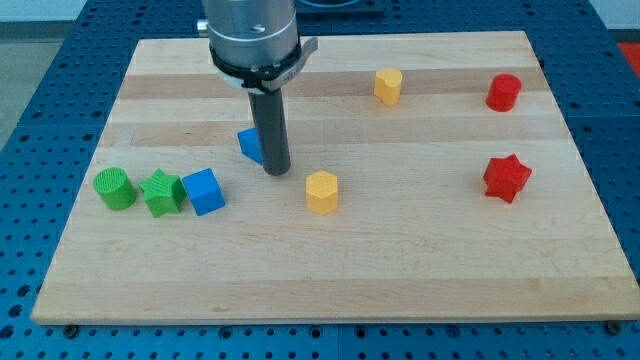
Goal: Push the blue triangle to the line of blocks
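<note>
The blue triangle (249, 145) lies left of the board's middle, partly hidden behind my rod. My tip (276, 172) rests on the board, touching or nearly touching the triangle's right side. A line of three blocks sits at the lower left: a green cylinder (115, 188), a green star (162, 193) and a blue cube (204, 191). The triangle is above and to the right of the blue cube, apart from it.
A yellow hexagon block (321, 192) lies right of my tip. A yellow heart-like block (388, 86) and a red cylinder-like block (504, 92) sit near the view's top right. A red star (506, 178) lies at the right. The wooden board (420, 270) rests on a blue table.
</note>
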